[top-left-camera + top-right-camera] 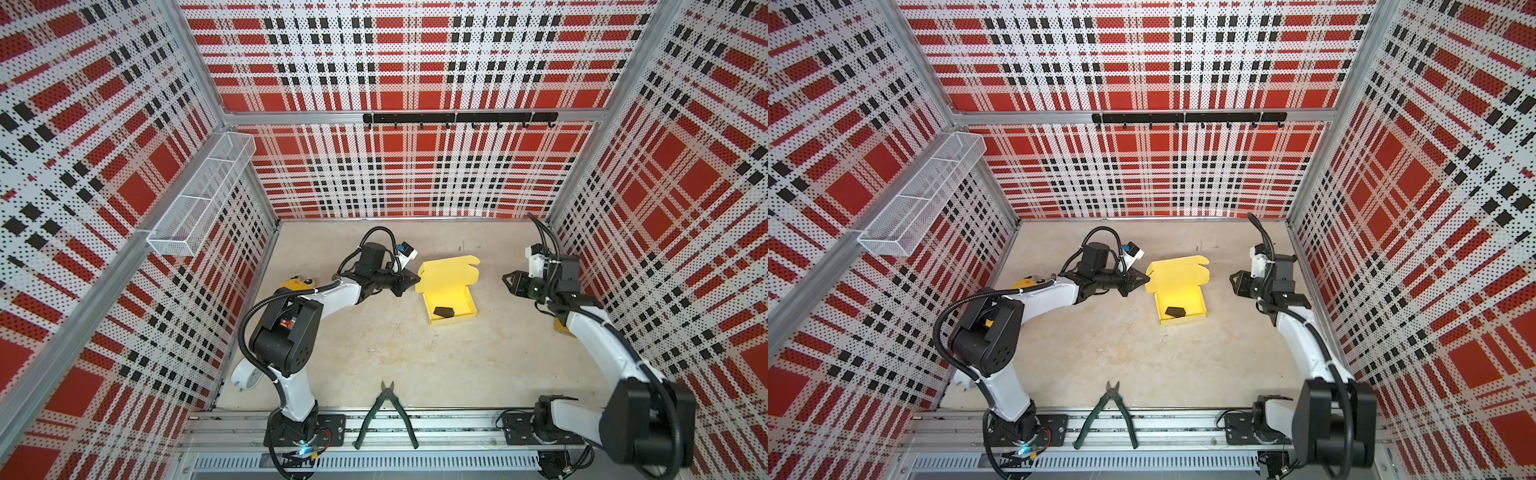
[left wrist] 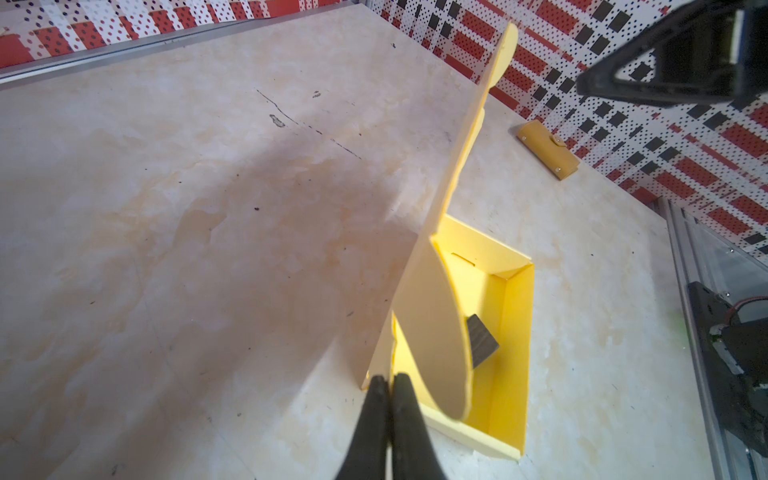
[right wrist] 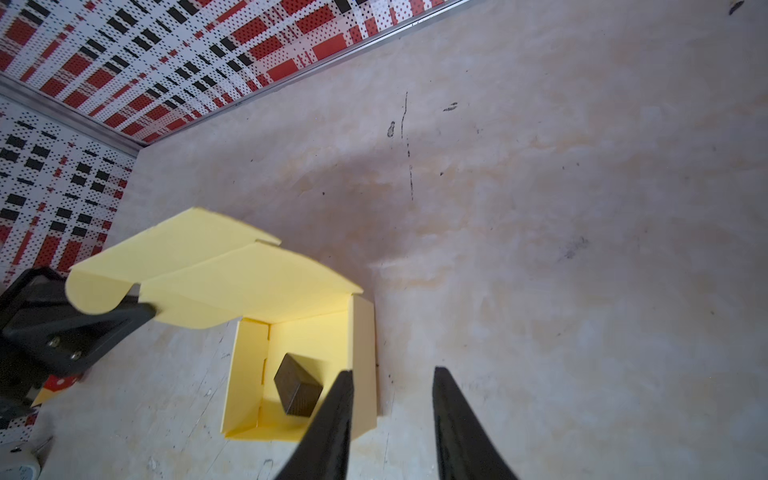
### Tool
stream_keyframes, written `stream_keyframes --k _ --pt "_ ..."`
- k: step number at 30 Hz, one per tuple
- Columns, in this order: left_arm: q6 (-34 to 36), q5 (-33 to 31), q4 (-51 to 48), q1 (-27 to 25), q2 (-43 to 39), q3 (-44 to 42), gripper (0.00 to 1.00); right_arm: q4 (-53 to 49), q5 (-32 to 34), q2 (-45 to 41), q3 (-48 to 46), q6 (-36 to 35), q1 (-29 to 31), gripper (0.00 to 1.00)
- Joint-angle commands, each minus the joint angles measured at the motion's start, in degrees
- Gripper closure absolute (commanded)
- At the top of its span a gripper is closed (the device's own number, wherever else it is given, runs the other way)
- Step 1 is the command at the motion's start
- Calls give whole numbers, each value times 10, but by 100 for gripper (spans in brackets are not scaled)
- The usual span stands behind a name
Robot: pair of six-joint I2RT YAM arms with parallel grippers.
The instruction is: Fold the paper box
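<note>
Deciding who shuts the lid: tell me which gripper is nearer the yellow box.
Left. The left gripper is shut on the raised lid of the box; the right gripper hangs open off the opposite side, clear of it.

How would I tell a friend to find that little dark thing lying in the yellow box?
Start at the pale table, then find the open yellow box on it, lid raised. Inside, near its front wall, lies a small dark block. It is the only thing in the box, squat and blackish against bright yellow.
</note>
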Motion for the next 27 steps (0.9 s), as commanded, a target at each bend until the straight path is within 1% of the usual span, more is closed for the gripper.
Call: stream_keyframes --k 1,4,6,9,12,14,17,20,24,27 --pt "1 -2 5 -2 -15 -2 93 78 -60 81 48 -15 3 65" --pt "3 -4 5 0 -18 -4 93 103 -83 142 86 -43 6 65" --pt "3 -4 5 1 -18 -4 93 104 -87 167 106 -79 18 65" --pt "2 -3 5 2 -17 -4 93 90 -106 191 120 -117 47 64" --pt "1 -2 5 7 -20 -3 93 88 -138 190 99 -138 81 64" --pt "0 -3 5 10 -24 -2 93 126 -165 176 65 -129 95 64" --pt "-1 -8 5 16 -26 2 93 186 -198 154 10 -93 106 65" --pt "-4 -17 3 21 -26 6 93 229 -218 126 -36 -67 124 65" --pt "-3 -21 2 23 -27 11 93 232 -216 87 -84 -64 151 64" --pt "-1 -20 2 22 -28 13 93 255 -211 61 -128 -65 176 62"
